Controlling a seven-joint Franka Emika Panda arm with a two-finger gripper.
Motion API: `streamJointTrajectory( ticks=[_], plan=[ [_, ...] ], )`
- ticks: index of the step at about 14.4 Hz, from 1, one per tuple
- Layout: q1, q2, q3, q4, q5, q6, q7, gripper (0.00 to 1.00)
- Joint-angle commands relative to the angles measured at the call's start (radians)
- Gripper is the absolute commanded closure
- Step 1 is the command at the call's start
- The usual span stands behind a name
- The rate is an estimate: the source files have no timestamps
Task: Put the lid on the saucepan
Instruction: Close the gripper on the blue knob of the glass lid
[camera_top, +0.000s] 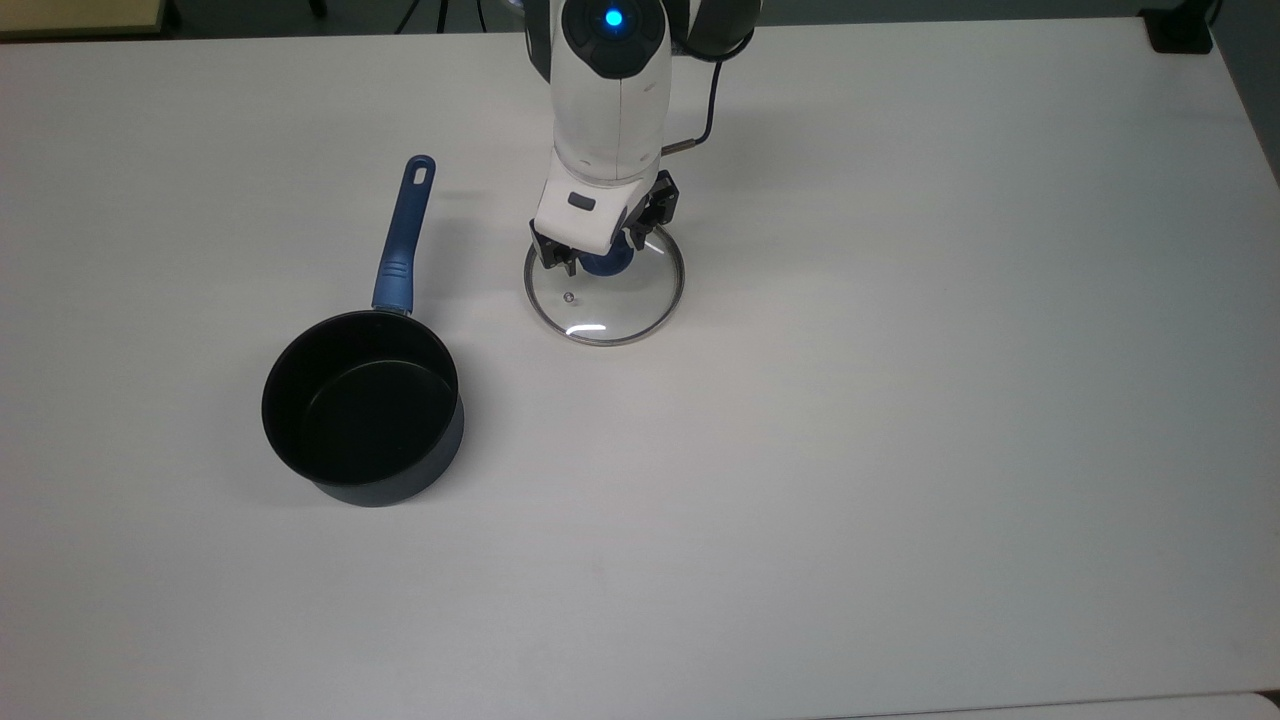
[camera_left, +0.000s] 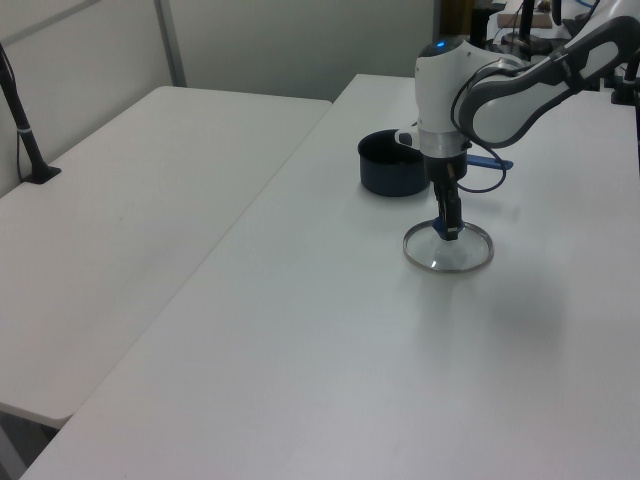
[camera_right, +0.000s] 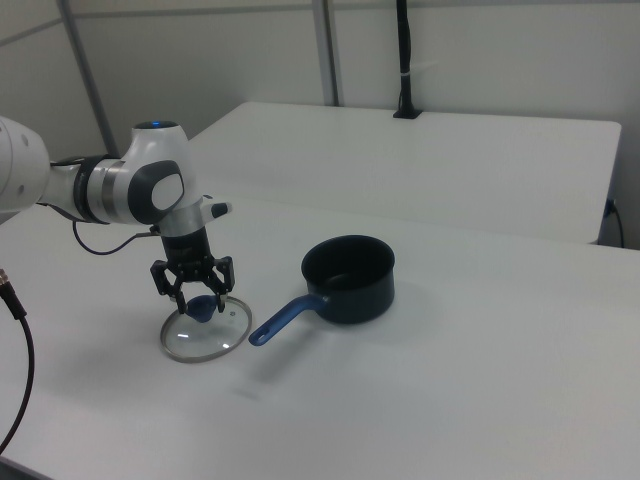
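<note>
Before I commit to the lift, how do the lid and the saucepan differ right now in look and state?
The lid is a flat clear glass disc lying on the table; the saucepan is a deep, opaque dark pot with a black inside. The lid has a central blue knob, the saucepan a long blue handle. The gripper sits open around the lid's knob; the saucepan stands apart, untouched. Both are round with blue fittings.

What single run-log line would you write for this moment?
stage: reach | gripper: open, astride blue knob | round clear glass lid: flat on white table | dark blue saucepan: uncovered
</note>
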Motion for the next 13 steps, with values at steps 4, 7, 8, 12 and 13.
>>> streamJointTrajectory(
  ticks=[4, 7, 8, 12, 13],
  plan=[
    [0.006, -0.007, -0.001, -0.009, -0.010, 0.020, -0.014, 0.36],
    [0.006, -0.010, -0.001, -0.009, -0.010, 0.018, -0.015, 0.42],
    [0.006, -0.011, -0.001, -0.009, -0.010, 0.018, -0.015, 0.45],
    [0.006, -0.014, -0.001, -0.009, -0.010, 0.018, -0.015, 0.50],
    [0.006, -0.017, -0.001, -0.009, -0.010, 0.018, -0.015, 0.50]
  ],
)
